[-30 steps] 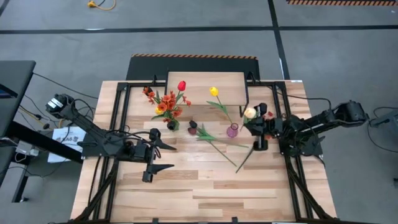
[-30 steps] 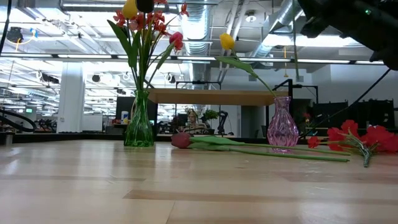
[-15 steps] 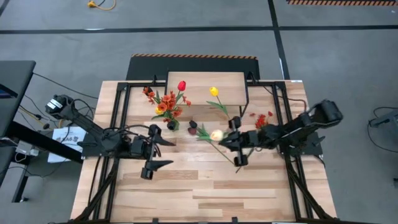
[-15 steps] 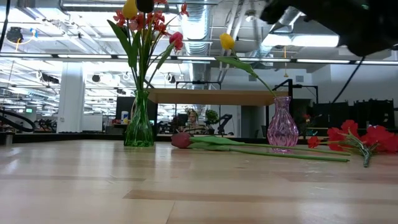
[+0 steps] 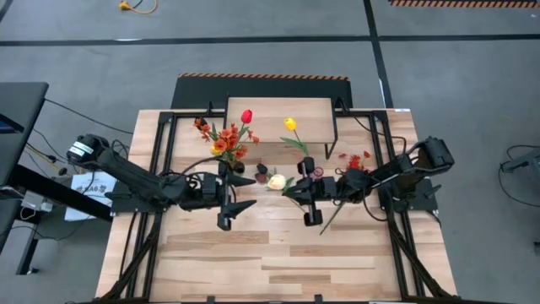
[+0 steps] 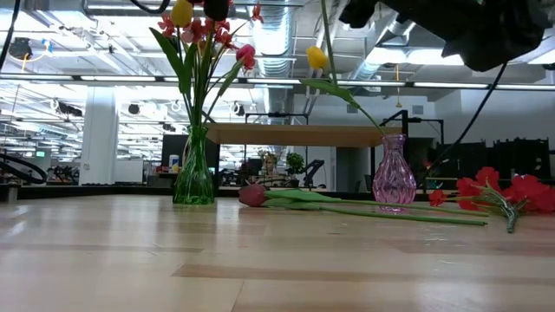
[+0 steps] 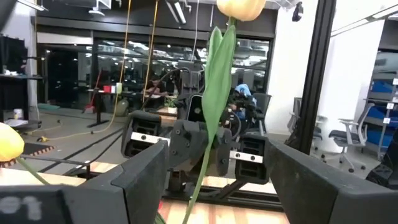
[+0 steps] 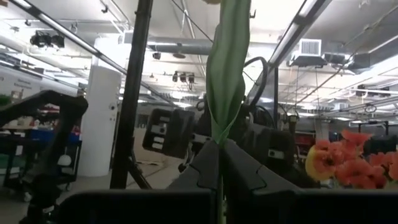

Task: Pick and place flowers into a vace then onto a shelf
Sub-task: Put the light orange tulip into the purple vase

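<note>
My right gripper (image 5: 293, 187) is shut on a cream tulip (image 5: 277, 181) above the table's middle. My left gripper (image 5: 251, 192) faces it from the left, open. In the left wrist view the tulip's stem and leaf (image 7: 214, 93) show between the fingers, apart from them. A green vase (image 6: 193, 173) holds a bouquet that includes a red tulip (image 5: 246, 116). A pink vase (image 6: 393, 173) holds a yellow tulip (image 6: 316, 57). A maroon tulip (image 6: 253, 195) and a red blossom spray (image 6: 494, 191) lie on the table. The shelf (image 5: 278, 114) stands at the far edge. My right gripper pinches the cream tulip's green stem (image 8: 219, 138) between its two shut fingers, just below the long leaf (image 8: 225, 74). The fingers come from the table's right, slanting a little upward, and lie across the stem. The flower stands upright above them, lifted clear of the table.
Black frame rails (image 5: 160, 169) run along both sides of the slatted tabletop (image 5: 270, 253). Both vases stand just in front of the shelf, close behind the two grippers. Loose stems (image 5: 329, 218) lie right of the middle. Bare wood lies toward the near edge.
My right gripper has carried the cream tulip from beside the pink vase toward the table's left, to the middle, staying shut on it. My left gripper has gone toward the table's right, closer to the tulip, and has stayed open.
</note>
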Available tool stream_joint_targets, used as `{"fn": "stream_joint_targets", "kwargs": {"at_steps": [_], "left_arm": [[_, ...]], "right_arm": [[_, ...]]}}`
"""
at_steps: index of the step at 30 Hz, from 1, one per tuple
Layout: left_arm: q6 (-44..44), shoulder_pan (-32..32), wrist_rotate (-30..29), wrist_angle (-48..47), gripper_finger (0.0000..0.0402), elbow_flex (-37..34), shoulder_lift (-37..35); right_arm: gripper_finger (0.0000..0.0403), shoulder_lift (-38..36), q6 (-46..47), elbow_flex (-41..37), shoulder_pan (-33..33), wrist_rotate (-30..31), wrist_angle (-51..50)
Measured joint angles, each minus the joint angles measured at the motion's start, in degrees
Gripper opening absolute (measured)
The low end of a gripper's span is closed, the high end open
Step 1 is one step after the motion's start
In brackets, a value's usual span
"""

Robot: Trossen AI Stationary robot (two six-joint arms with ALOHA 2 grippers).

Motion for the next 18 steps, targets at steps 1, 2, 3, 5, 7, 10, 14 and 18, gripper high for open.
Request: {"fn": "stream_joint_targets", "kwargs": {"at_steps": [1, 2, 3, 5, 7, 10, 14, 18], "left_arm": [[0.0, 0.0, -0.01, -0.17, 0.0256, 0.0, 0.0], [0.0, 0.0, 0.01, -0.25, 0.0256, 0.0, -0.04], [-0.29, 0.02, 0.01, -0.42, 0.0256, 0.0, -0.04], [-1.39, 0.02, 0.15, -0.59, 0.0256, 0.0, -0.04], [-2.73, -0.14, 0.15, -0.57, 0.0256, 0.0, -0.04], [-4.61, -0.47, 0.22, -0.6, 0.0256, 0.0, -0.04], [-4.07, -0.8, 0.67, -1.23, 0.0256, 0.0, -0.04], [-2.63, -0.83, 4.18, -1.2, 0.0256, 0.0, -0.04]], "right_arm": [[0.0, 0.02, 0.0, 0.22, 0.0, 0.0, -0.48], [0.0, 0.04, 0.0, 0.64, 0.0, 0.0, -1.37], [0.0, 0.04, 0.0, 1.11, 0.0, 0.02, -2.48], [0.0, 0.04, 0.0, 2.05, 0.02, 0.0, -4.92], [0.0, 0.04, -0.07, 3.06, 0.04, -0.02, -6.62], [0.0, 0.04, -0.33, 4.41, 0.04, -0.02, -9.64], [0.0, 0.04, -0.45, 5.14, 0.04, -0.02, -10.44], [0.0, 0.04, -0.48, 5.14, 0.14, -0.2, -10.24]]}}
